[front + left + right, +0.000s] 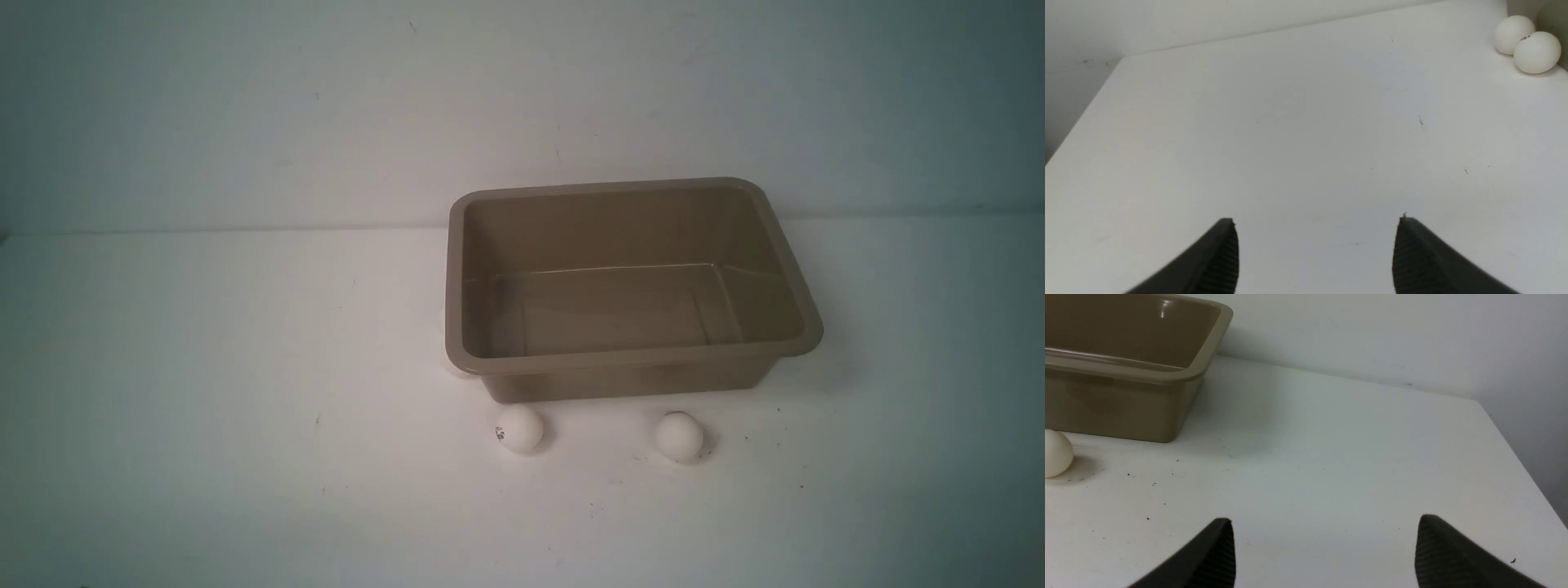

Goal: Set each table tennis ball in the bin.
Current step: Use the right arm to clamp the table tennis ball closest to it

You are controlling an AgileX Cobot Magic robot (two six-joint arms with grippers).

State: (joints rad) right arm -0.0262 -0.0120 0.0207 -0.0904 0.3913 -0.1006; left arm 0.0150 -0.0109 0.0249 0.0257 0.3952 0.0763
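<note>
Left end effector [1316, 222], right end effector [1325, 518]: both spread wide, empty, low over bench [204, 408]. Marked ball [519, 428] at bin's [633, 359] 7 o'clock, plain ball [679, 435] at 6, both just outside. Marked likely suits left arm, plain suits right.

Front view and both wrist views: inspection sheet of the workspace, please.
Surface: white table, a few dark specks near the bin.
Job's things: taupe bin upright, no ball seen inside. The left ball, with a dark mark, and the right ball lie on the table in front of the bin's near wall, apart from each other.
Clutter: nothing seen.
Grippers: left gripper open, holding nothing. Right gripper open, holding nothing. Both over bare table.
Cables: nothing seen.
Surroundings: plain pale wall behind the table.
</note>
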